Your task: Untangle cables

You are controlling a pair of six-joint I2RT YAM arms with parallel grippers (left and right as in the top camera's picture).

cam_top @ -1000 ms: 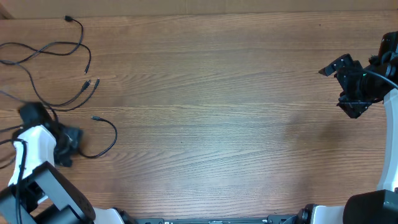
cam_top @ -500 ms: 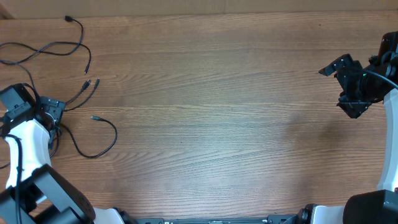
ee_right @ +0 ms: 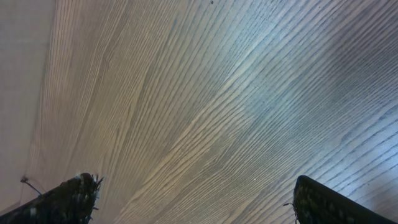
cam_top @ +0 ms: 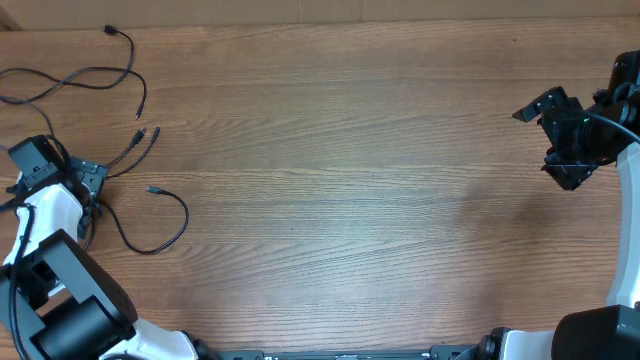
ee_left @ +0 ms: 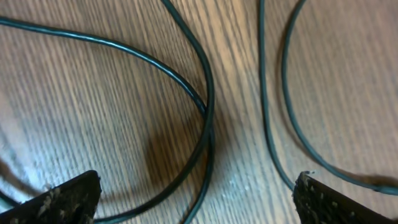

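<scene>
**Obstacles.** Loose thin black cables [cam_top: 95, 75] lie in loops and long strands on the brown wood-grain table [cam_top: 350, 200]. Their small plug ends point in different directions.
**Obstacle.** The black two-finger left gripper [cam_top: 90, 182] is low on the near side of the cables, jaws spread, with several strands [ee_left: 205, 112] crossing the wood between its fingertips [ee_left: 62, 199].
**Free room.** A wide stretch of open wood runs right of the cables.
**Far limit.** The black two-finger right gripper [cam_top: 548, 145] is well apart from the cables, jaws wide over bare wood.

Lab: robot arms [cam_top: 55, 210] at table [cam_top: 350, 150]
</scene>
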